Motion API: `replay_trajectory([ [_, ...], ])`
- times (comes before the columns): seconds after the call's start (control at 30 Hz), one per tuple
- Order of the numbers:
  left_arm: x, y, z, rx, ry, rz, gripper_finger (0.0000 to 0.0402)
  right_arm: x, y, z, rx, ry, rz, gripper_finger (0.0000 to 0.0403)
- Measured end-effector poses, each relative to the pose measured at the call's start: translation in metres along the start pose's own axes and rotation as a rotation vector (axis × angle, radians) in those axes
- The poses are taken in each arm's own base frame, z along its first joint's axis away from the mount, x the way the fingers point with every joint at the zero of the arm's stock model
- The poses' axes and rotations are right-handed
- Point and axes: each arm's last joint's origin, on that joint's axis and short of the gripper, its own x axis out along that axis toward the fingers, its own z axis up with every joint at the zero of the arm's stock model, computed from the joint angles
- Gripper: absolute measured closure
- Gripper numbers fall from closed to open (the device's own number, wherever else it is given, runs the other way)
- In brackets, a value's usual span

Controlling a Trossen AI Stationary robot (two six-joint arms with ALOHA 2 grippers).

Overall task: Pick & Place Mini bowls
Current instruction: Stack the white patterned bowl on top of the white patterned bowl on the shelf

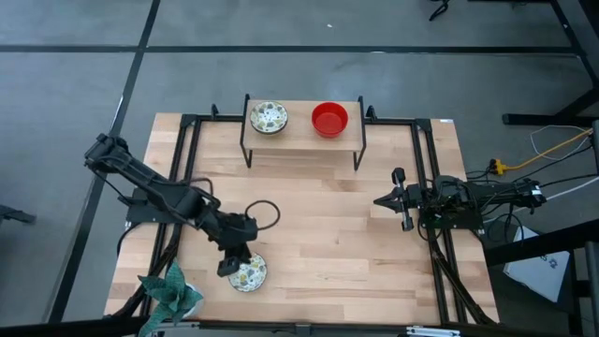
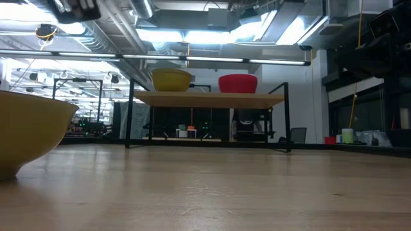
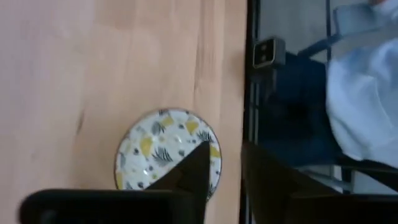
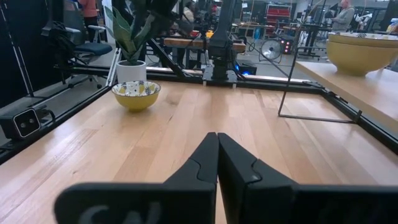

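One white floral-patterned mini bowl (image 1: 251,274) sits on its base on the table close to the near edge; its yellow outside shows in the low view (image 2: 26,135) and the right wrist view (image 4: 135,93). My left gripper (image 1: 234,265) hangs open above it, one finger over the bowl's inside and the other beyond its rim (image 3: 225,148), touching nothing. On the shelf (image 1: 301,134) at the far edge stand a second patterned bowl (image 1: 269,118) and a red bowl (image 1: 329,119). My right gripper (image 1: 398,199) waits shut at the table's right side (image 4: 217,140). A third patterned bowl is stacked with the patterned one on the shelf.
The wooden shelf on black wire legs (image 2: 209,99) stands at the far middle. A teal leafy plant in a white pot (image 1: 173,290) is at the near left corner, close to the left arm. Black frame rails (image 1: 426,168) run along both sides, and cables lie to the right.
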Motion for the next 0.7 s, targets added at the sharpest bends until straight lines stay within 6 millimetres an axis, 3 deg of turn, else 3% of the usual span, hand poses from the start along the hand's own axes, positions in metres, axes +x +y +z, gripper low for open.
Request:
replay_trajectory([
  [0.17,0.022,0.003,-0.001,-0.036,0.08,0.021,0.0259,0.0,0.0,0.0,0.0,0.0,0.0,0.0397],
  [0.33,0.047,0.008,-0.004,-0.056,0.189,0.031,0.0225,0.0,0.0,0.0,0.006,0.0,0.0,0.0397],
  [0.53,0.069,0.014,-0.009,-0.14,0.377,-0.029,0.0219,0.0,0.0,0.0,0.005,-0.001,0.0,0.0397],
  [0.7,0.069,0.018,-0.013,-0.183,0.433,0.0,0.0229,0.0,0.0,0.0,0.007,0.0,0.0,0.0397],
])
